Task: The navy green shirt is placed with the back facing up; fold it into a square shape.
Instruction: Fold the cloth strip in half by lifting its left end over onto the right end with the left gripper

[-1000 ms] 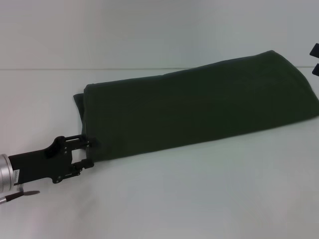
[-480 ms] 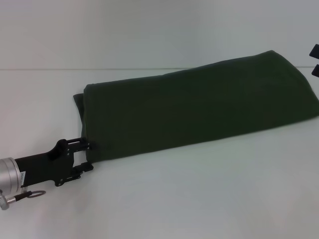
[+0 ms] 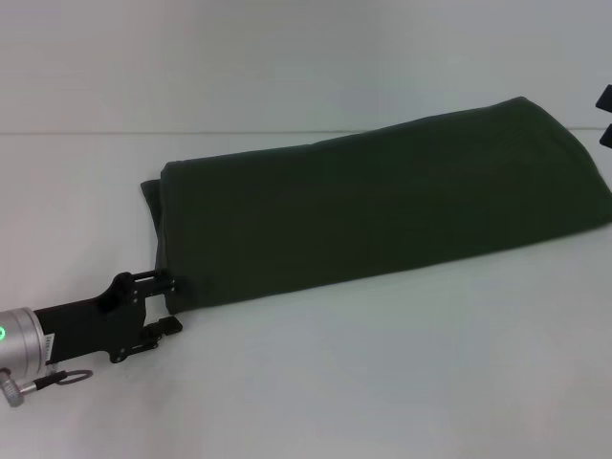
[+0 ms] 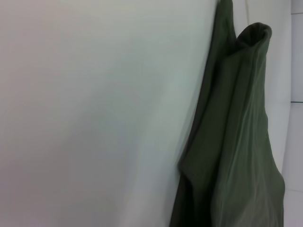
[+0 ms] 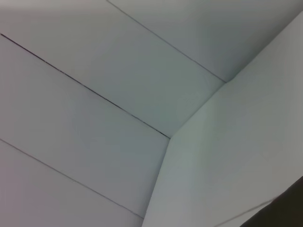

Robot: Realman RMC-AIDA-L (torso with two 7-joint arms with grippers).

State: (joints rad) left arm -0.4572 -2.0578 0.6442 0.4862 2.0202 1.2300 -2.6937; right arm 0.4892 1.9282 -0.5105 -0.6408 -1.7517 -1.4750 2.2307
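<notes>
The navy green shirt (image 3: 382, 206) lies folded into a long band across the white table (image 3: 382, 382), running from the near left to the far right. My left gripper (image 3: 173, 303) is open at the band's near-left corner, its upper finger touching the cloth edge. In the left wrist view the shirt (image 4: 236, 142) shows as layered folds with a rolled edge. My right gripper (image 3: 604, 115) shows only as two black bits at the picture's right edge, just beyond the band's far right end.
The table's far edge (image 3: 96, 132) meets a pale wall behind the shirt. The right wrist view shows only pale wall panels (image 5: 118, 94) and a dark corner.
My left gripper has slid a little down and toward me along the shirt's near-left corner, staying open. The shirt and the right gripper have not moved.
</notes>
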